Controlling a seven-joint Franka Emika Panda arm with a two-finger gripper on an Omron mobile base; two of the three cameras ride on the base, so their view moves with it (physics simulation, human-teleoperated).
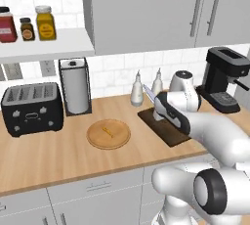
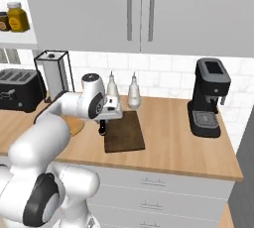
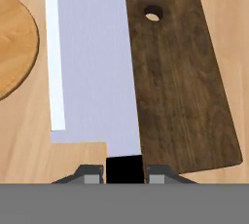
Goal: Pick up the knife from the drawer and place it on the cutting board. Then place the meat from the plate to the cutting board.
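The fingers (image 3: 125,175) are drawn in narrow around the short black handle of the knife (image 3: 92,62), one dark tip on each side of it, so the knife is gripped and lifted off the bench (image 1: 49,155). In the hand view its broad silver blade runs straight away from the fingers, covering the strip of bench between the plate (image 3: 14,47) and the cutting board (image 3: 185,86) and overlapping the board's near long edge. In the left base view the arm reaches up from the lower right, forearm angled across toward the back wall, with the hand tipped down over the left end of the cutting board (image 1: 163,127); the blade tip (image 1: 148,91) pokes out beyond the hand toward the two bottles at the wall. In the right base view the hand (image 2: 102,123) hangs at the left edge of the cutting board (image 2: 124,132), just above the bench. The plate (image 1: 108,134) sits left of the board, apart from it, near the middle of the bench, and the meat (image 1: 107,131) lies as a small orange-yellow sliver at its centre.
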